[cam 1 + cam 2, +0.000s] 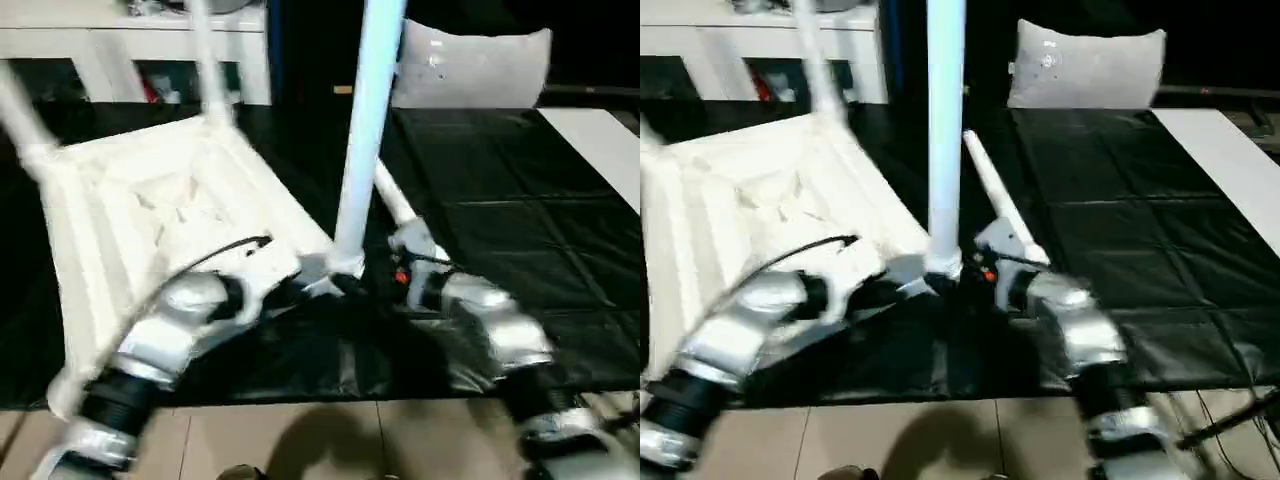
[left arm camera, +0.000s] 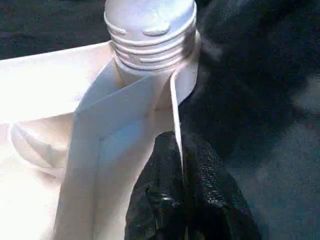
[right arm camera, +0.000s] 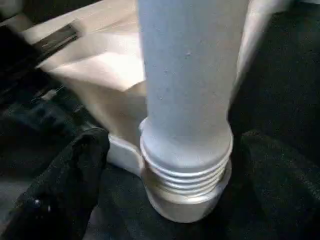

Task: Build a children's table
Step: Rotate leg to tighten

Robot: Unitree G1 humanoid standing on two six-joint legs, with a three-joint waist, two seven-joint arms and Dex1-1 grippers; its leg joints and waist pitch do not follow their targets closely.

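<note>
- The tabletop (image 1: 150,220) lies underside up on black floor mats (image 1: 520,230); two legs (image 1: 210,60) already stand at its far corners.
- The left gripper (image 2: 182,200) has its fingers pinching the tabletop's rim, just below the near corner socket (image 2: 150,80).
- A third leg (image 1: 365,130) stands upright there, threads showing, not fully seated.
- The right gripper (image 3: 165,165) has its fingers spread around this leg.
- A fourth leg (image 1: 990,195) lies beyond them, unfitted.

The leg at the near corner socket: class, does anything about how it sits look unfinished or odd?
Yes. The upright leg stands in the tabletop's near corner socket, but its threaded rings are exposed, so it seems not fully screwed in. Another leg lies loose on the black mat.
</note>
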